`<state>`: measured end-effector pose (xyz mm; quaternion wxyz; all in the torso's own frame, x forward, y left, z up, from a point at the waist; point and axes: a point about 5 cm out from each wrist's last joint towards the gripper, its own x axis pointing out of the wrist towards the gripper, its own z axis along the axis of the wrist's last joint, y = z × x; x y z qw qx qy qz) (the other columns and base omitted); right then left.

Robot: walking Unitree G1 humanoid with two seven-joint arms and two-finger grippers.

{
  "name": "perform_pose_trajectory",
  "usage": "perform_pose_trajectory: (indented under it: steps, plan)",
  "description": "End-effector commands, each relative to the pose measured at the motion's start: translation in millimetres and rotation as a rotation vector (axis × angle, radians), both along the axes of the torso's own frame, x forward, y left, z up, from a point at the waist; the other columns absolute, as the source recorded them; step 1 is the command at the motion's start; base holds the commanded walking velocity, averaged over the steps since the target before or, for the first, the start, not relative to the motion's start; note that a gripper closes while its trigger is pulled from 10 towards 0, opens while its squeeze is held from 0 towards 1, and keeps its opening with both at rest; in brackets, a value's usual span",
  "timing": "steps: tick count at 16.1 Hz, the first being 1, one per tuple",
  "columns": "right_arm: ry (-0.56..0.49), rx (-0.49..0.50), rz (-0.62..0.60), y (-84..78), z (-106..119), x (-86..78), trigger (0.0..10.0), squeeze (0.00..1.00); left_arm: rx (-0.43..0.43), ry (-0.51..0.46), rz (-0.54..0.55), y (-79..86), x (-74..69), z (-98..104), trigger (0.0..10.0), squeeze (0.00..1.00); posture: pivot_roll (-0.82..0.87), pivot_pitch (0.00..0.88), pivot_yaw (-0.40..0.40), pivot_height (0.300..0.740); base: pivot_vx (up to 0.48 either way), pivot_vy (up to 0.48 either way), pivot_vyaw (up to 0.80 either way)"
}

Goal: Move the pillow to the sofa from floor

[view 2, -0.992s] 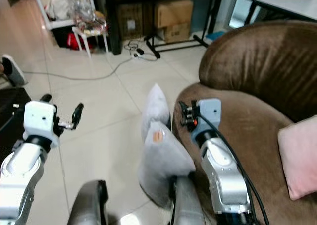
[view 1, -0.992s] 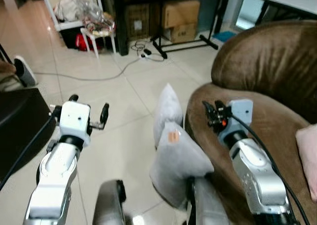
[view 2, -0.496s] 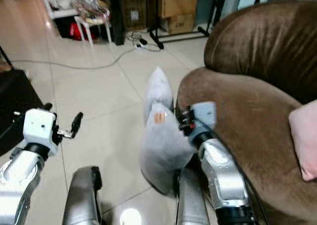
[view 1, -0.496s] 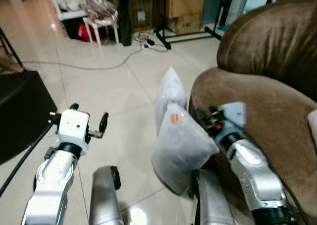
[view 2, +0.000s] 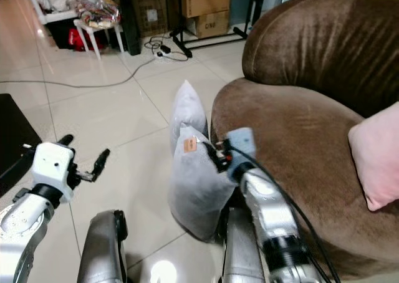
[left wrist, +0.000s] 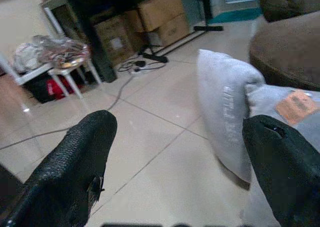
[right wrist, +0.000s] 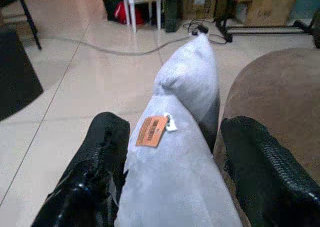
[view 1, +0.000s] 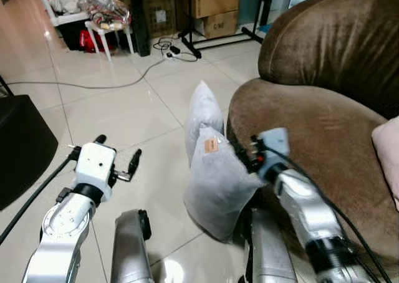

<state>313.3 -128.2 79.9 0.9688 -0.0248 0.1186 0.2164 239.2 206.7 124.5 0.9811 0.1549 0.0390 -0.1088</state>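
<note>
Containers first: two cardboard boxes [view 1: 212, 9] sit stacked at about 12 o'clock near the black stand, both closed up so no idea what's in them. At 11 o'clock there's a little white stool [view 1: 107, 25] with a crinkly pile of stuff on top, can't really tell what it is.

Now the pillow [view 1: 215, 180]: pale grey, soft and kinda lumpy, standing upright on the tiled floor [view 1: 124, 108] and leaning right against the front of the brown sofa [view 1: 324, 127]. It's got an orange tag [right wrist: 151, 130] near its upper edge. There's a second grey pillow [view 1: 204, 118] just behind it at 12 o'clock, also standing on a corner, touching the first one and the sofa.

The right tool [right wrist: 175, 172] is spread open with the tagged pillow's top edge sitting between its two fingers, not squeezed. The left tool [left wrist: 175, 167] is also wide open, hanging over bare floor at about 9 o'clock from the pillows, well apart from them. A pink cushion [view 2: 374, 158] rests on the sofa seat at 3 o'clock.
</note>
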Motion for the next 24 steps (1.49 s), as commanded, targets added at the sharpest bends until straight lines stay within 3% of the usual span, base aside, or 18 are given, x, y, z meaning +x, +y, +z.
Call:
perform_pose_trajectory:
  steps: [1,3,4,7,10,11,14,15,16,18,19,21,24]
  plan:
    - [0.017,-0.025,0.025,4.1,-4,2.0,10.0,1.0,-0.006,0.015,-0.05,-4.3,-2.5,2,10.0,1.0,-0.14,0.0,0.01,0.465,0.0,0.0,0.0]
    - [0.062,-0.089,0.036,5.2,-14,5.9,10.0,1.0,-0.002,0.048,-0.105,-9.2,-6.0,0,10.0,1.0,-0.13,0.0,0.008,0.465,0.0,0.0,0.0]
    - [0.116,-0.119,0.058,8.3,-26,6.7,10.0,1.0,0.04,0.128,-0.173,-11.7,-16.7,-10,10.0,1.0,-0.12,0.0,0.016,0.465,0.0,0.0,0.0]
    - [0.14,-0.174,0.016,12.6,-37,7.4,10.0,1.0,0.043,0.194,-0.178,-7.2,-35.7,-14,10.0,1.0,-0.1,0.018,0.013,0.465,0.0,0.0,0.0]
    - [0.138,-0.149,-0.082,17.3,-41,11.2,10.0,1.0,0.054,0.224,-0.18,-2.9,-53.6,-9,10.0,0.99,-0.07,0.058,0.01,0.465,0.0,0.0,0.0]
    - [0.129,-0.171,-0.1,17.2,-43,11.3,10.0,1.0,0.059,0.228,-0.178,-0.9,-59.0,-6,10.0,0.91,-0.06,0.07,0.009,0.465,0.0,0.0,0.0]
    - [0.172,-0.333,-0.141,10.0,-56,8.4,10.0,1.0,0.071,0.26,-0.171,5.4,-70.3,-4,10.0,0.89,-0.05,0.084,0.005,0.465,0.0,0.0,0.0]
    - [0.195,-0.371,-0.131,9.4,-60,6.6,10.0,0.66,0.073,0.265,-0.17,6.3,-72.5,-4,10.0,0.88,-0.04,0.089,0.003,0.465,0.0,0.0,0.0]
    - [0.2,-0.4,-0.127,9.2,-62,5.8,10.0,0.0,0.076,0.27,-0.169,7.1,-74.5,-3,10.0,0.88,-0.04,0.094,0.0,0.465,0.0,0.0,0.0]
    - [0.203,-0.437,-0.145,8.3,-63,6.1,10.0,0.0,0.083,0.282,-0.166,8.1,-77.9,-2,10.0,0.89,-0.03,0.1,-0.002,0.465,0.0,0.0,0.0]
    - [0.208,-0.438,-0.159,8.0,-63,6.3,9.0,0.0,0.083,0.284,-0.167,8.3,-79.1,-2,10.0,0.88,-0.03,0.1,-0.003,0.465,0.0,0.0,0.0]
    - [0.213,-0.447,-0.159,10.2,-64,6.6,0.0,0.0,0.082,0.299,-0.173,9.5,-82.8,0,10.0,0.89,-0.02,0.099,-0.003,0.465,0.0,0.0,0.0]
    - [0.209,-0.438,-0.142,14.7,-64,6.5,0.0,0.0,0.075,0.315,-0.187,9.3,-84.9,-1,10.0,0.89,-0.02,0.099,-0.003,0.465,0.0,0.0,0.0]
